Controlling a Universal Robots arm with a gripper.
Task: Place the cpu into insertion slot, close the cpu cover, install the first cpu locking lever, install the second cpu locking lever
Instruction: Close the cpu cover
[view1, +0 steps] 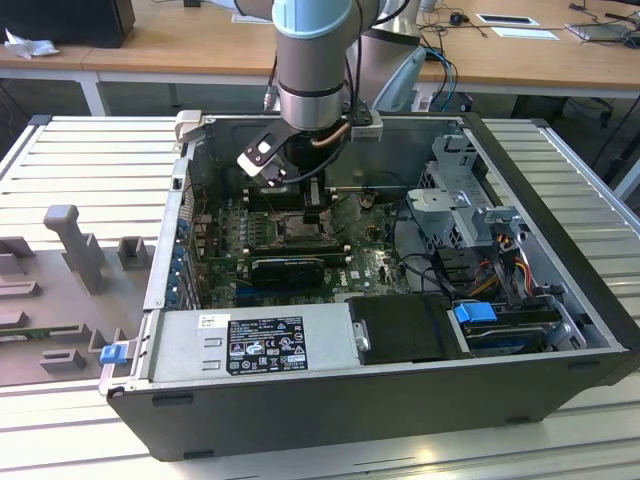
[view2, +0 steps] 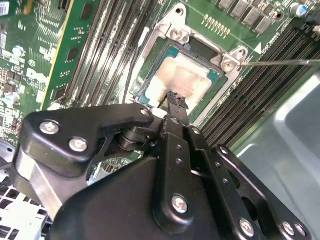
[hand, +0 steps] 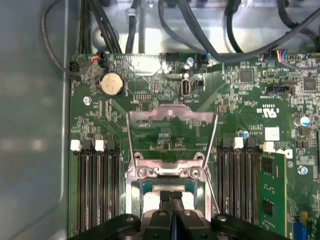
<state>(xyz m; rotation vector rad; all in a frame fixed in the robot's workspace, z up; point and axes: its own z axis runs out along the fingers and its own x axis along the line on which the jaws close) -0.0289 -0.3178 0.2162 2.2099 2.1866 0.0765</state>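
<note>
The exterior view stands off and high, looking down into the open computer case (view1: 400, 400) with my arm (view1: 312, 60) entering from above. Both wrist views sit close over the green circuit board (hand: 240, 100), looking past my gripper (hand: 171, 196); they share the insertion slot (view2: 155, 50), which the exterior view apparently shows half-hidden under my arm.

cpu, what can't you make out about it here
First wrist view: the cpu is partly covered by the gripper and cut off by the picture's edge.
Second wrist view: the gripper blocks whether its shut jaws touch the cpu in the insertion slot.
Exterior view: the cpu and the jaws show only small and dark.
</note>
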